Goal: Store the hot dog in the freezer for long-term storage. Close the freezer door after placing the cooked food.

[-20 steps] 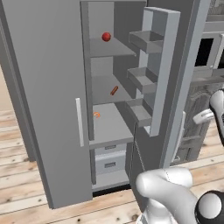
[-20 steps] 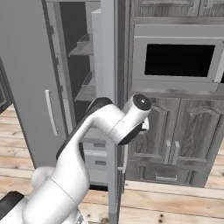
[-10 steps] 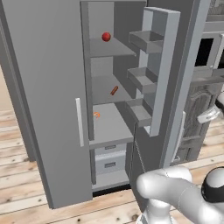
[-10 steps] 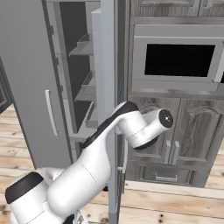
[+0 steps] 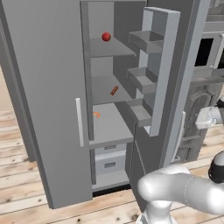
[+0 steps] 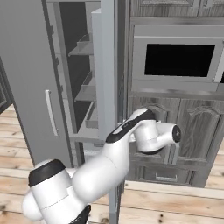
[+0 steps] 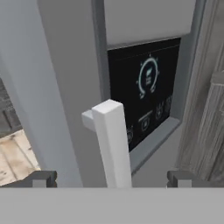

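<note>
While the freezer door (image 5: 168, 70) stands open, the hot dog (image 5: 114, 90) lies on the middle freezer (image 5: 109, 87) shelf, red ball (image 5: 106, 36) at its 12 o'clock. Gripper (image 7: 113, 178) fingers spread wide, holding nothing, door handle (image 7: 113, 144) between them, dispenser panel (image 7: 146, 87) at 1 o'clock.

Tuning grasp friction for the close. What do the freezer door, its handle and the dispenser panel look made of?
Rendered, so going by looks only.
Freezer door: matte grey, painted metal or plastic; flat, no reflections.
Handle: pale off-white square bar, smooth and matte, perhaps plastic or coated metal.
Dispenser panel: glossy black, glass-like, with faint teal icons.
</note>
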